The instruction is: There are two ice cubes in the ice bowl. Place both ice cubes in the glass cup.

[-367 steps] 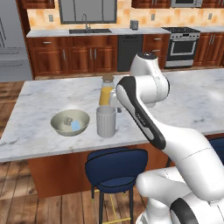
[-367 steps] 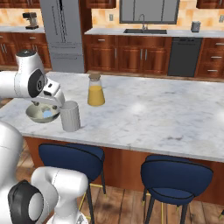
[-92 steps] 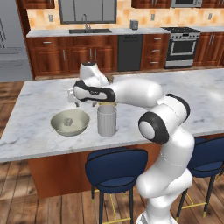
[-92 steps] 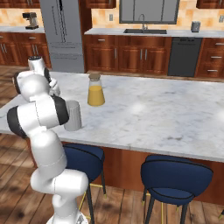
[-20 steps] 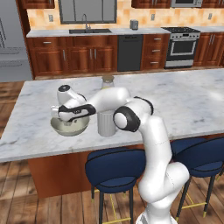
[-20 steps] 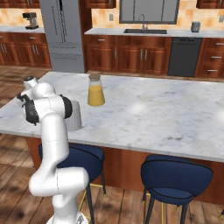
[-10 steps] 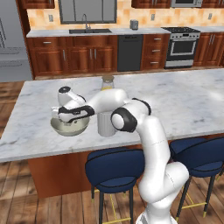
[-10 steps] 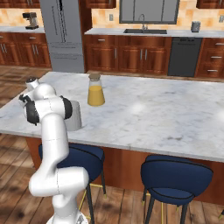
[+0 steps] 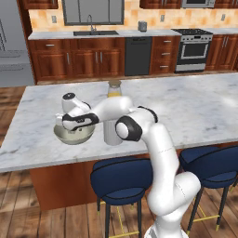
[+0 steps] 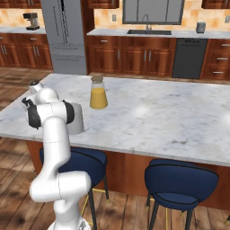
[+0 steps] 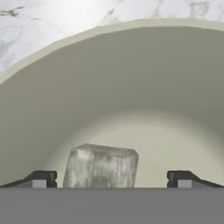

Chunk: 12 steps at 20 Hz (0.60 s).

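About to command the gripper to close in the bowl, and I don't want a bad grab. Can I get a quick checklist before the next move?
1. Gripper open: ok, fingertips wide apart.
2. Grey ice cube between the fingertips: ok, though nearer one of them.
3. Gripper inside the bowl: ok, hand sits over it in the left base view.
4. Fingertips low enough around the cube: cannot tell.
5. Cup upright beside the bowl: ok.
6. Blue cube already in the cup: cannot tell.
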### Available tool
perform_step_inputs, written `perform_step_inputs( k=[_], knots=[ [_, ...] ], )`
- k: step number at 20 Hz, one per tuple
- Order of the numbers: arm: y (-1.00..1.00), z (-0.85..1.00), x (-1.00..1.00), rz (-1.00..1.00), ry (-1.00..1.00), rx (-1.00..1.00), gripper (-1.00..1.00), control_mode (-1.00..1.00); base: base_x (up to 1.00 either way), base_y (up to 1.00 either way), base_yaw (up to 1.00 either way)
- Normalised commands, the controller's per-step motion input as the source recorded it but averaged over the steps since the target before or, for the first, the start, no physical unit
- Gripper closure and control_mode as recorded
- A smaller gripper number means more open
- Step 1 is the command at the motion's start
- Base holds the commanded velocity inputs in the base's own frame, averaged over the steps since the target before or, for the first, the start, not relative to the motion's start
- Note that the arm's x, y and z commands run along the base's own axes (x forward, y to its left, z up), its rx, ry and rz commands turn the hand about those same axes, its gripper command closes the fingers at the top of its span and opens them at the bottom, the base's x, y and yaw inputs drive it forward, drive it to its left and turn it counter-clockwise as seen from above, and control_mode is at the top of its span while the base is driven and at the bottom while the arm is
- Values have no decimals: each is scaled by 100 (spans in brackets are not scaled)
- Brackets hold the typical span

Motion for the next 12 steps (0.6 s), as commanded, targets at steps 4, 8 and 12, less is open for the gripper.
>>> perform_step_inputs(
  k=[4,8,12],
  knots=[
    [4,-14,18,-3,0,0,-100,-100,0,0,0],
    [7,-15,6,-2,0,0,-100,-100,0,0,0],
    [4,-7,0,-2,0,0,100,-100,0,0,0]
  ],
)
